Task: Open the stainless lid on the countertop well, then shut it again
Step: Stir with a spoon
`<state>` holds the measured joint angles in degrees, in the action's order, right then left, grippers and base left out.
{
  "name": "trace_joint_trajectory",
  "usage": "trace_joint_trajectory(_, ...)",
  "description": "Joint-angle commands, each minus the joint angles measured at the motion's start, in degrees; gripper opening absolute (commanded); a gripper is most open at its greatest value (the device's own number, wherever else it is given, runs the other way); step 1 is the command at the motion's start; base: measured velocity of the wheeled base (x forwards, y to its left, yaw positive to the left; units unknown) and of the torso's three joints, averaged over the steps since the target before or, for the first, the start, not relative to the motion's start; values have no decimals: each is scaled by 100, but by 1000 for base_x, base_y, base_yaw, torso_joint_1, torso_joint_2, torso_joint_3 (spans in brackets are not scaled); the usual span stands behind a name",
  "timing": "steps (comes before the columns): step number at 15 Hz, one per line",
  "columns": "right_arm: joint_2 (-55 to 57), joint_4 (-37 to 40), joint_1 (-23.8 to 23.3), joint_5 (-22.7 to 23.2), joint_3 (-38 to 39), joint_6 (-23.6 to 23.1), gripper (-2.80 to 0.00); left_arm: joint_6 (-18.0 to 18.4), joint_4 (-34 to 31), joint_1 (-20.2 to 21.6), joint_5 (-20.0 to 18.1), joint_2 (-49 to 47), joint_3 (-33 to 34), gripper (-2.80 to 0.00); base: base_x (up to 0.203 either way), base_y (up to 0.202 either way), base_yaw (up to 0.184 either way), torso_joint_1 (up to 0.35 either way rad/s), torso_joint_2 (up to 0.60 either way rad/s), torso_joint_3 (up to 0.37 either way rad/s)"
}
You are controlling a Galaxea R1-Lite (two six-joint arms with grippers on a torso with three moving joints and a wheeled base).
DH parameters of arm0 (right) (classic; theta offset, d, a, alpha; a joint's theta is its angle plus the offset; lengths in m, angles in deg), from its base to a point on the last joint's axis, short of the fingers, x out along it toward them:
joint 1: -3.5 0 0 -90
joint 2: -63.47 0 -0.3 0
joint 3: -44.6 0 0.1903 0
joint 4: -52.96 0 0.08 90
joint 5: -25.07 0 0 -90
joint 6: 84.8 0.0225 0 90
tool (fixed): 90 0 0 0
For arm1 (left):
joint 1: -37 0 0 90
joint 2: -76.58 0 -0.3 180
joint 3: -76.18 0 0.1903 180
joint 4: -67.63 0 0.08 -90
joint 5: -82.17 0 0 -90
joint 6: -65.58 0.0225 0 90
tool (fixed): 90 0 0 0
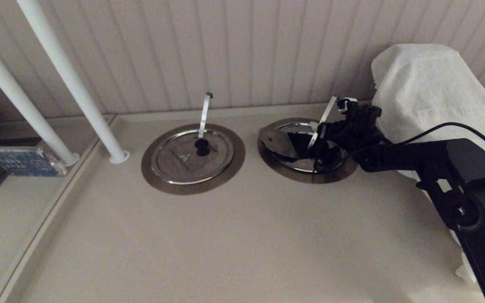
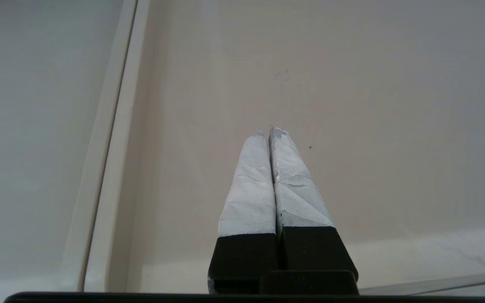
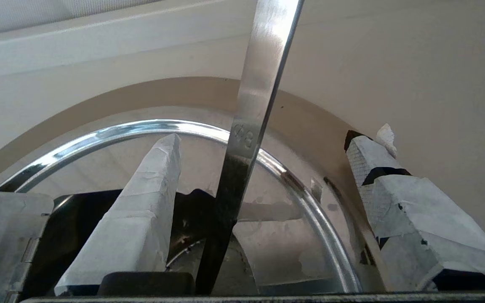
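Note:
The countertop well (image 1: 310, 174) is the right-hand bronze ring, with a slanted steel strip (image 1: 326, 111) rising from it. Its stainless lid (image 1: 276, 141) is closed over the hole, and dark patches show on its shiny top. My right gripper (image 1: 324, 141) hangs over the well, open. In the right wrist view the strip (image 3: 255, 105) stands between the right gripper's (image 3: 263, 139) spread fingers and touches neither; the polished rim (image 3: 112, 132) curves behind them. My left gripper (image 2: 267, 131) is shut and empty over bare counter, out of the head view.
A twin lid (image 1: 192, 155) with a near-vertical strip lies closed to the left. Two white posts (image 1: 78, 84) stand at the counter's left edge, and a blue box (image 1: 23, 160) sits on the lower ledge. A white cloth-covered bulk (image 1: 436, 92) rises right of the well, against the panelled wall.

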<state>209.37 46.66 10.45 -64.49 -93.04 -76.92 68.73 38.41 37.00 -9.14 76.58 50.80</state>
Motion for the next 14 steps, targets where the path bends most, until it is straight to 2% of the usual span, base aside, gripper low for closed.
trace_joint_trajectory(1, 35, -66, 8, -9, 2, 4, 0, 1, -4, 0, 0, 9, -1, -280, 0, 0, 0, 0, 0, 0)
trace_joint_trajectory(9, 9, -171, 61, -44, 2, 21, 0, 1, -4, 0, 0, 0, -1, -280, 0, 0, 0, 0, 0, 0)
trace_joint_trajectory(10, 9, -171, 70, -44, 2, 12, -280, 1, -4, 0, 0, 4, -1, -280, 0, 0, 0, 0, 0, 0)
trace_joint_trajectory(14, 9, -180, 79, -18, 2, 12, -280, 1, -4, 0, 0, 8, -1, -280, 0, 0, 0, 0, 0, 0)
